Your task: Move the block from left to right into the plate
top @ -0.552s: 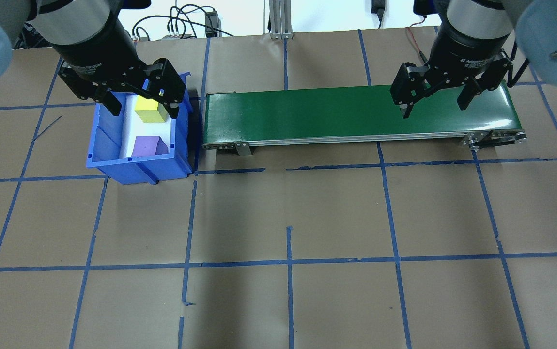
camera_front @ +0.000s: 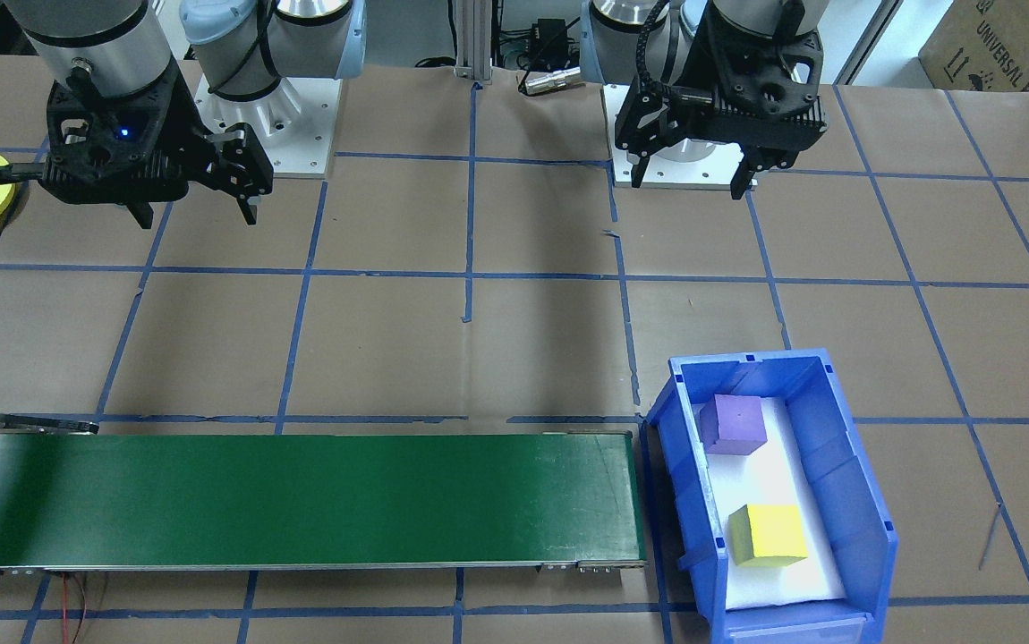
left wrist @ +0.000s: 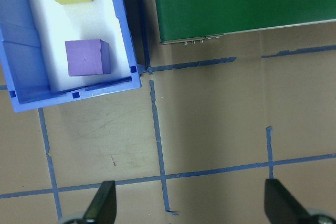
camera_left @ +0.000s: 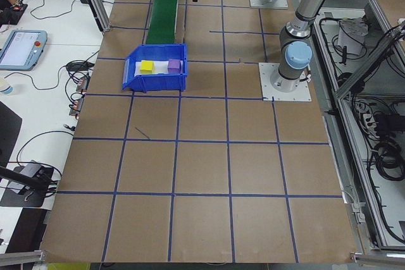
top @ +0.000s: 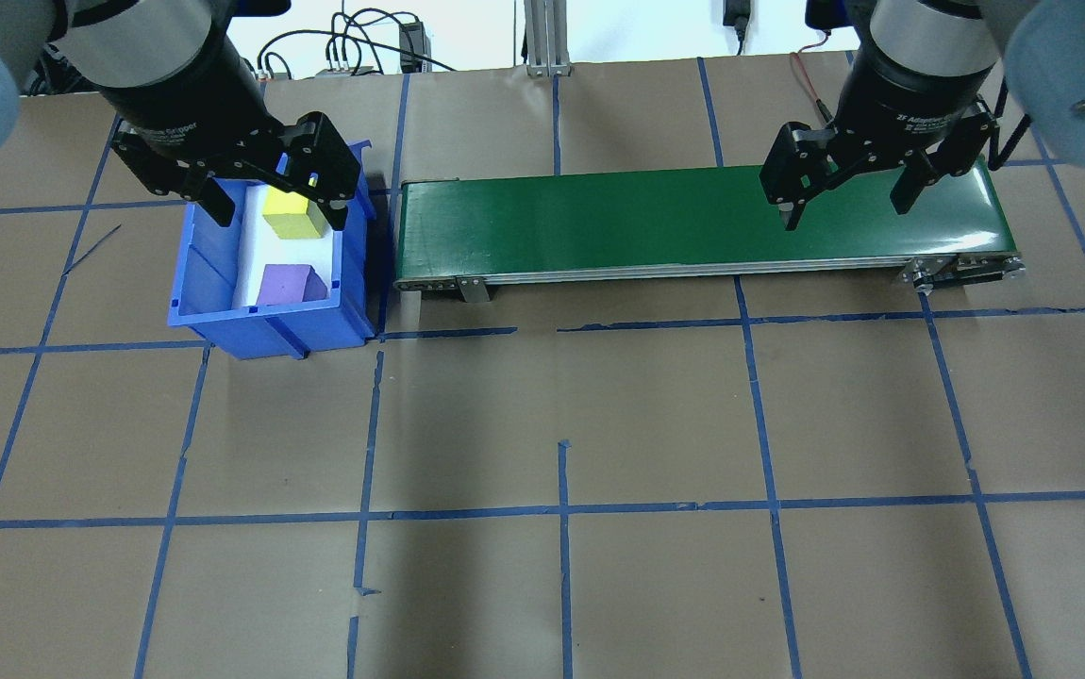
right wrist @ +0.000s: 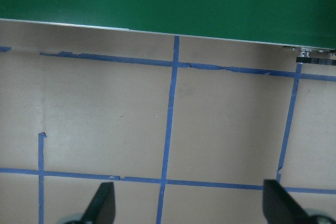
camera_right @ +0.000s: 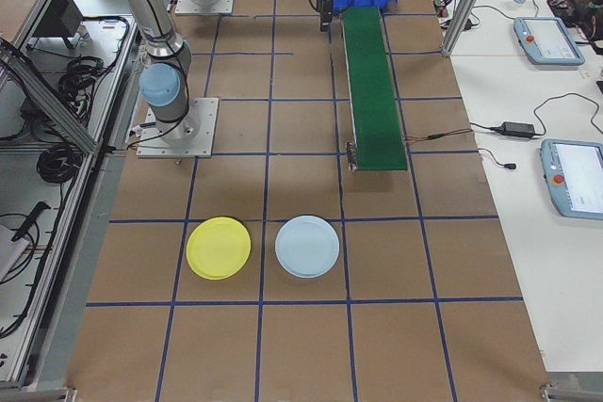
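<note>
Risk lies in the bin wall [top: 354,273]: both grippers, left gripper [top: 274,203] and right gripper [top: 849,193], hang wide open and empty, and the yellow block [top: 290,213] below the left jaws sits too far down to snag a finger.

left gripper [top: 274,200] spread wide, right gripper [top: 852,201] likewise, apparently

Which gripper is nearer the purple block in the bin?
Left. The left gripper hangs open near the blue bin that holds the purple block. The right gripper is open far off, by the other end of the green conveyor.
</note>
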You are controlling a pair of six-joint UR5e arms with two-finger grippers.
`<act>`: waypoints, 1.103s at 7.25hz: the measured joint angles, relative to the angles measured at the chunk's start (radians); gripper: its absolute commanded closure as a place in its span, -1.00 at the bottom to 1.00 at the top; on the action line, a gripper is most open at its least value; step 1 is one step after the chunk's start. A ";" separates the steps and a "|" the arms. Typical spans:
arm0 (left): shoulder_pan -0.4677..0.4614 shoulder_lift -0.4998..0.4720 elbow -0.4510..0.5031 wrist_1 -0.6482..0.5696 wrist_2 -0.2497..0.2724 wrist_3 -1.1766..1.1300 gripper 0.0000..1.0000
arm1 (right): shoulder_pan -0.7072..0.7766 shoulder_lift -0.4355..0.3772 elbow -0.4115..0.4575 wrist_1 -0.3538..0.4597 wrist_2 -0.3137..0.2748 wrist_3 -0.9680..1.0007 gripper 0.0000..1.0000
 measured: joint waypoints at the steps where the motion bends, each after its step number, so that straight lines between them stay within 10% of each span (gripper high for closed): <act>1: 0.015 -0.010 -0.012 0.023 0.016 0.015 -1.00 | 0.000 0.000 0.000 0.000 0.000 0.000 -1.00; 8: 0.221 -0.360 0.052 0.345 0.008 0.805 -1.00 | 0.001 0.001 0.000 -0.004 0.000 0.000 -1.00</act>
